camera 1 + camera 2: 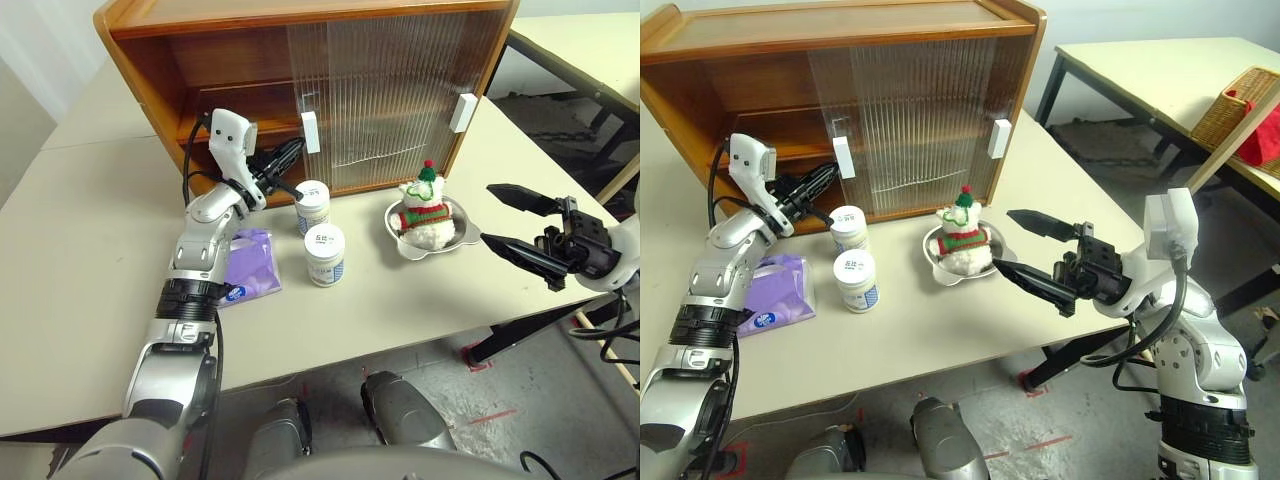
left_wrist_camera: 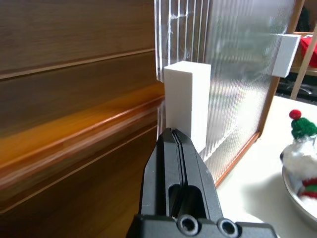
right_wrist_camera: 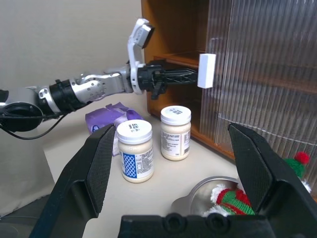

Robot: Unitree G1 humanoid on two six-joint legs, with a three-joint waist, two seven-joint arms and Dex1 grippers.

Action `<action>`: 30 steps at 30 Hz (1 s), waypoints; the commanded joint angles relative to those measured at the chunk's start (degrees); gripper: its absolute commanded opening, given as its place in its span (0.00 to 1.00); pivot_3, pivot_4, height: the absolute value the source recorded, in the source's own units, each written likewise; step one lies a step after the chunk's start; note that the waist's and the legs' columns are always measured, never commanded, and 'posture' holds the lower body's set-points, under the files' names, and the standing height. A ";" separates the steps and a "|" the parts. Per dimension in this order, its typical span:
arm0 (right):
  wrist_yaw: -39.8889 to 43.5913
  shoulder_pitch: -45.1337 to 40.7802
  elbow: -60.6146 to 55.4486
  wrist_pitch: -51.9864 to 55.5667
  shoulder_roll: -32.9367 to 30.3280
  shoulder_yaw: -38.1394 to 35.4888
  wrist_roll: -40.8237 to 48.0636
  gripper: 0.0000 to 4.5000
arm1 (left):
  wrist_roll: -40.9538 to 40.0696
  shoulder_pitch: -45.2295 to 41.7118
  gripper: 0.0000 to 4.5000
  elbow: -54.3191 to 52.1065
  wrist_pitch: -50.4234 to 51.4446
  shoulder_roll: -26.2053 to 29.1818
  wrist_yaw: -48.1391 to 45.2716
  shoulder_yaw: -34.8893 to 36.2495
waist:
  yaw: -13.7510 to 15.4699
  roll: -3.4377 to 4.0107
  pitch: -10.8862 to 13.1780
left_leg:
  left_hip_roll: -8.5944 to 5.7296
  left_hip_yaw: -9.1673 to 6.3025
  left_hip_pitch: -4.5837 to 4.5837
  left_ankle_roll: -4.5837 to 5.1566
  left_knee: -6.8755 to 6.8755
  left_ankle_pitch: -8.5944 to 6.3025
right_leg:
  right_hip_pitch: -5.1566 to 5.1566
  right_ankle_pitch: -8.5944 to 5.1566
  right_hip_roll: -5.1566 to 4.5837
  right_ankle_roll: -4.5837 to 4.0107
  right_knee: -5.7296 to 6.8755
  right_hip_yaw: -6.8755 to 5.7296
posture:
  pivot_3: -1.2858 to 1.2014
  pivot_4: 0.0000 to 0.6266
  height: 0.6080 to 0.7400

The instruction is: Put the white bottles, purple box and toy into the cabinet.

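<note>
Left gripper closed at the cabinet's door handle, all four task items outside the cabinet

At far left the purple box [image 1: 250, 262] lies flat on the table [image 1: 80, 260], partly under the left arm; above it the left gripper [image 1: 291, 152], fingers pressed together and empty, points its tips at the left white handle [image 1: 310, 132] of the ribbed sliding door on the cabinet [image 1: 180, 60], whose left bay stands open. Just right of the box stand the two white bottles [image 1: 313, 206], one nearer the cabinet and one [image 1: 325, 254] nearer the table edge, close together and upright. Further right the toy [image 1: 423, 212] sits in a shiny metal dish [image 1: 455, 236] before the closed door. At far right the right gripper [image 1: 515, 222] hovers past the dish with jaws spread wide, holding nothing
</note>
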 commanded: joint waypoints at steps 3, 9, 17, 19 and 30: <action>-0.44 0.07 -0.65 0.00 0.10 -0.07 0.45 1.00 | 0.85 -1.54 0.01 1.89 -0.77 -1.26 -1.02 -1.56 | -0.40 0.00 0.00 | -0.37 -0.12 -0.03 0.08 0.01 -0.03 | -0.01 -0.06 -0.16 0.13 0.00 0.10 | 0.36 0.11 1.00; -0.42 -0.43 -0.43 0.04 0.32 0.50 0.41 1.00 | 0.93 -1.38 0.01 1.33 -0.48 -1.35 -1.53 -1.86 | -0.49 0.02 -0.02 | -0.51 -0.17 -0.21 0.20 0.04 -0.06 | -0.07 -0.10 -0.31 0.44 -0.01 0.12 | 0.36 0.11 1.00; 0.60 -2.37 0.69 0.33 0.39 1.94 0.27 1.00 | -6.96 4.09 0.28 -10.65 2.96 3.56 -5.04 4.01 | -0.60 0.03 -0.03 | -0.69 -0.15 -0.35 0.28 0.04 -0.04 | -0.26 -0.06 -0.42 0.55 0.00 0.12 | 0.37 0.12 1.00; 1.46 -3.49 1.63 0.13 0.64 3.03 -0.16 1.00 | -10.73 7.27 0.43 -15.63 6.63 6.50 -6.23 7.10 | -0.66 0.01 -0.10 | -0.79 -0.06 -0.36 0.26 0.03 -0.05 | -0.30 -0.04 -0.33 0.52 -0.01 0.11 | 0.37 0.12 1.00; 2.82 -10.14 6.06 -1.77 4.78 9.53 -4.16 1.00 | -28.61 27.91 1.00 -30.52 37.61 21.57 -3.90 22.11 | -0.31 0.32 -0.73 | -0.28 -0.17 -0.33 -0.32 -0.15 -0.20 | -0.80 0.50 -0.64 -0.62 0.02 0.22 | 0.39 0.11 1.00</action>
